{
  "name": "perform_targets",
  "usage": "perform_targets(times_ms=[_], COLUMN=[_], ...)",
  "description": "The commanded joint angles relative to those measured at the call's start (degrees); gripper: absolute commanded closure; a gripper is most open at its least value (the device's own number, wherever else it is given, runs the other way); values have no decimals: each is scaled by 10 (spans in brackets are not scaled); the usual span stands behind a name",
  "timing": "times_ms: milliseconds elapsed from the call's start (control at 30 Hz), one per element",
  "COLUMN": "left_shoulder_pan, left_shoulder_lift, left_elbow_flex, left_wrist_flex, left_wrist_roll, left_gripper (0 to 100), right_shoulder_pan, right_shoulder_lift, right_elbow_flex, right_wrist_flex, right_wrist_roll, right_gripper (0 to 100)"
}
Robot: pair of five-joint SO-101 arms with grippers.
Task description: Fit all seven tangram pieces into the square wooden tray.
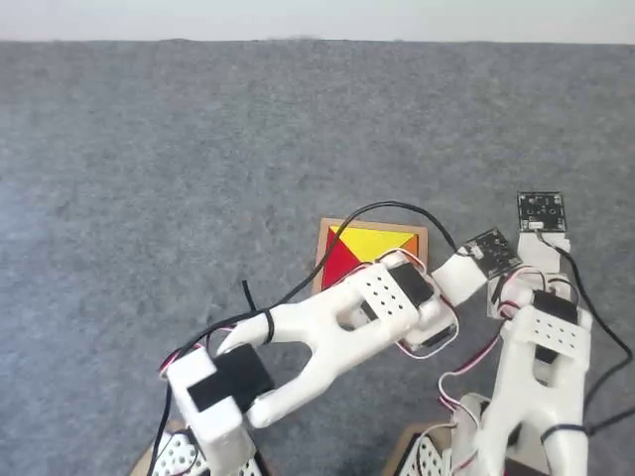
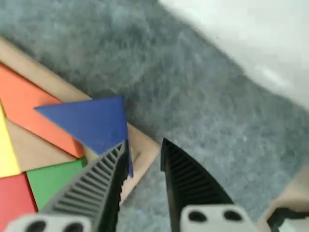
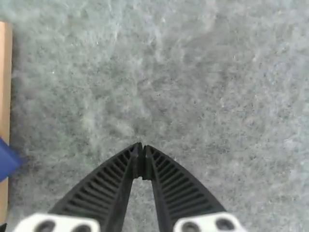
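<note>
The square wooden tray (image 1: 328, 234) lies mid-table, with a yellow piece (image 1: 377, 241) and a red piece (image 1: 342, 264) showing beside my left arm (image 1: 377, 307), which lies across it. In the left wrist view, orange (image 2: 29, 106), yellow (image 2: 7, 154), green (image 2: 53, 181) and red (image 2: 14, 198) pieces sit in the tray. A blue triangle (image 2: 89, 121) lies tilted on the orange piece and the tray rim (image 2: 142, 145). My left gripper (image 2: 144, 145) is open at that rim, one finger against the triangle's corner. My right gripper (image 3: 142, 147) is shut on nothing over the carpet.
Grey carpet covers the whole table. My right arm (image 1: 541, 337) stands folded at the tray's right side. The tray edge (image 3: 5, 72) and a blue corner (image 3: 7, 162) show in the right wrist view. Open carpet stretches at the far and left sides.
</note>
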Motion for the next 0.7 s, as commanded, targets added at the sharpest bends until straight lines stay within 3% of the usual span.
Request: perform_targets(times_ms=[0,200,667], left_shoulder_pan=[-4,-58,-64], left_shoulder_lift=[-3,-2,-3], left_elbow_flex=[-5,-2,20], left_wrist_flex=[-11,-8,0], left_wrist_roll=[-8,-22,-24], left_gripper=[889,889,889], right_shoulder_pan=[9,5,4], right_shoulder_lift=[6,6,11], right_elbow_flex=[-38,-38,-37], right_wrist_flex=[4,4,0], right_wrist_roll=[-2,-2,-1], right_gripper=[991,991,991])
